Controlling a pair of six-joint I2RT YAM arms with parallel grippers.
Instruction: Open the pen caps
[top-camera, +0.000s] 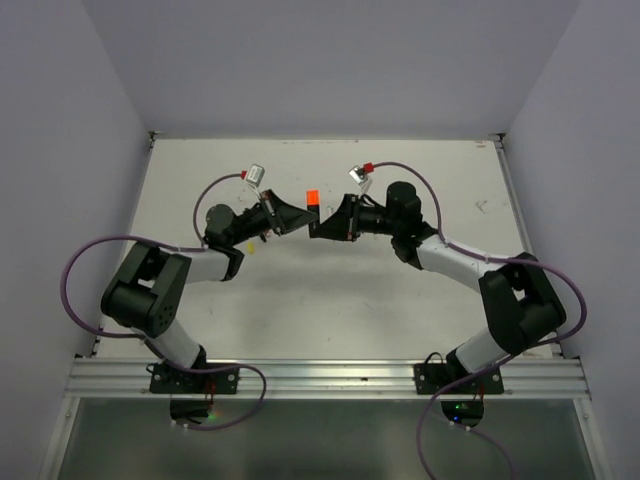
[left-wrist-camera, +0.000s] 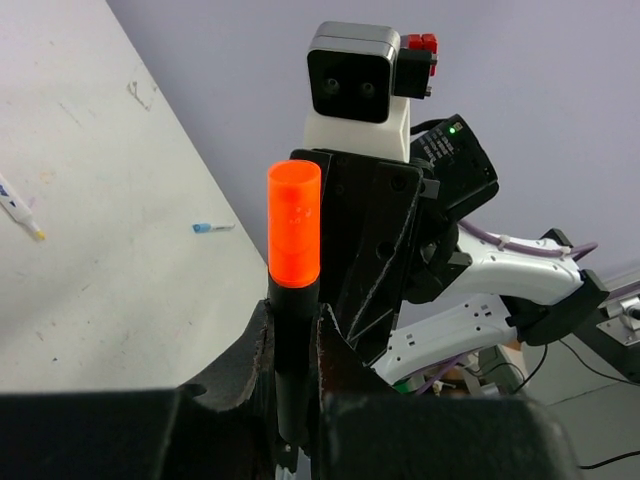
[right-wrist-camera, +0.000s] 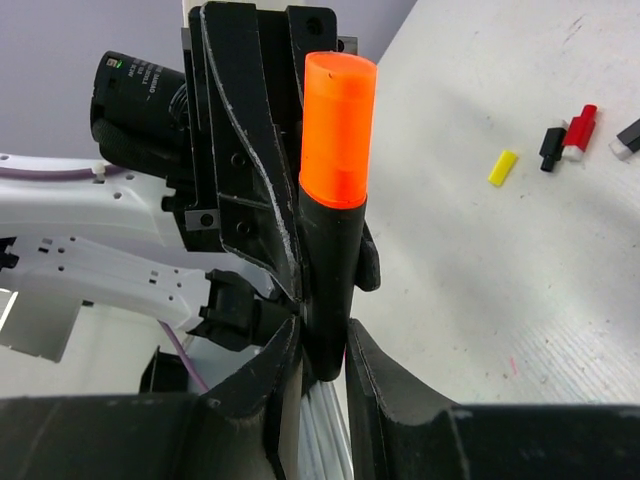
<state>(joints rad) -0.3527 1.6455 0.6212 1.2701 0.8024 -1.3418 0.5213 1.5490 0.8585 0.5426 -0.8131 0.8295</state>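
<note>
Both arms meet over the middle of the table (top-camera: 350, 300), grippers nose to nose.

Orange cap (top-camera: 311, 194) (left-wrist-camera: 294, 225) (right-wrist-camera: 338, 130): seated on the top end of a black barrel (left-wrist-camera: 293, 350) (right-wrist-camera: 330, 280). The barrel is upright, cap uppermost, held off the table surface between the two grippers.

Left gripper (top-camera: 295, 213) (left-wrist-camera: 293, 325): fingers pressed together on the upper part of the black barrel, one on each side, no gap showing in the left wrist view. The orange cap stands above the fingers, untouched by them.

Right gripper (top-camera: 322, 222) (right-wrist-camera: 322, 345): fingers flank the same barrel from the opposite side, below the cap. They sit very near it on both sides. The right wrist view does not show whether they pinch it or only bracket it; cannot tell.

Loose items on the table, right wrist view: a yellow cap (right-wrist-camera: 503, 167) lying alone. Just beyond it a black cap (right-wrist-camera: 552, 148) and a red cap (right-wrist-camera: 580, 130) lie side by side, touching. All three are well apart from the grippers.

Left wrist view: a white pen (left-wrist-camera: 18, 205) with a yellow tip lies at the frame's left edge. A small white piece with a blue end (left-wrist-camera: 212, 228) lies near the table's far edge
</note>
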